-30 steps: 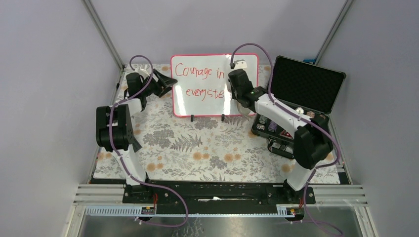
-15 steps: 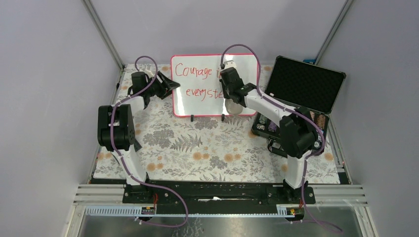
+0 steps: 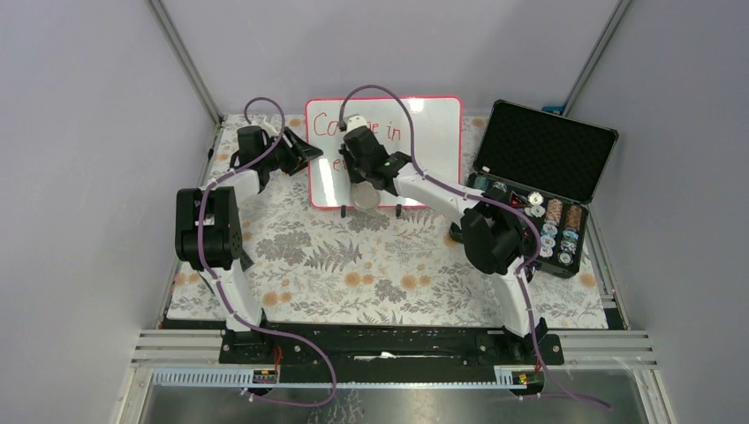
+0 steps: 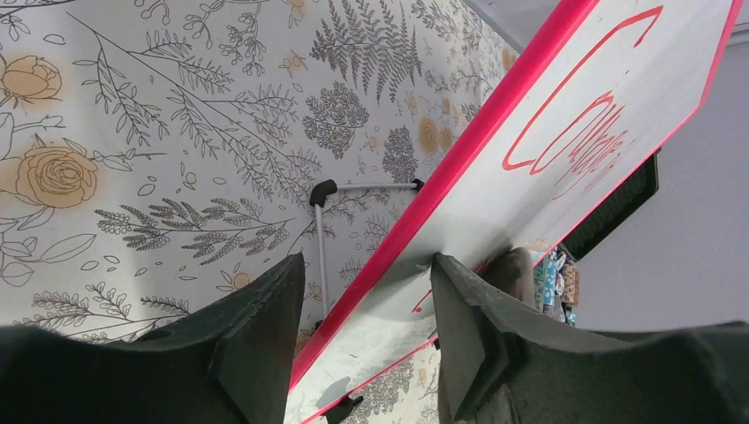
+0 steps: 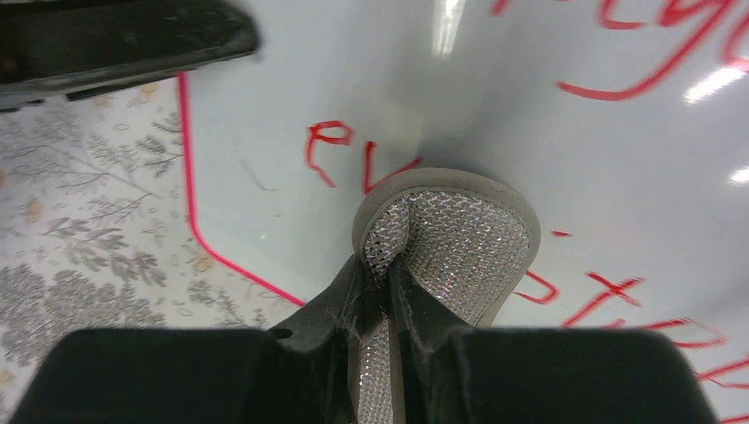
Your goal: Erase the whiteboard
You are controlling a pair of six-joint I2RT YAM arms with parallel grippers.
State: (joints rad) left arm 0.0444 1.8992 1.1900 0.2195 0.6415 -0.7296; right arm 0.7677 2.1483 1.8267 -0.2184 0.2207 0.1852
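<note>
1. The whiteboard [image 3: 428, 150] stands upright on its small black feet, just beyond the fingertips of the right gripper.
2. The left gripper [image 4: 364, 269] has its fingers apart, one on each side of the pink frame [image 4: 455, 168] at the board's side edge. I judge it is there to steady the board, so that wiping does not push it over or make it slide. Whether the fingers really squeeze the frame, I cannot tell.
3. The right gripper [image 5: 389, 291] is closed tightly on a round grey eraser pad [image 5: 459, 238] with a sparkling surface. The pad reaches past the fingertips and is pressed against the white face, so the pad meets the board and not the fingers.
4. Red letters [image 5: 329, 134] remain just beyond the pad on its left, and more strokes lie to its right. The erasing is therefore not finished.
5. Compared with one second ago, the right gripper has travelled across the board from its right part towards the left gripper. The lower line, readable then from above, is now covered by the arm. The contents of the black case [image 3: 548, 150] are uncovered again, and the left gripper has barely shifted.
</note>
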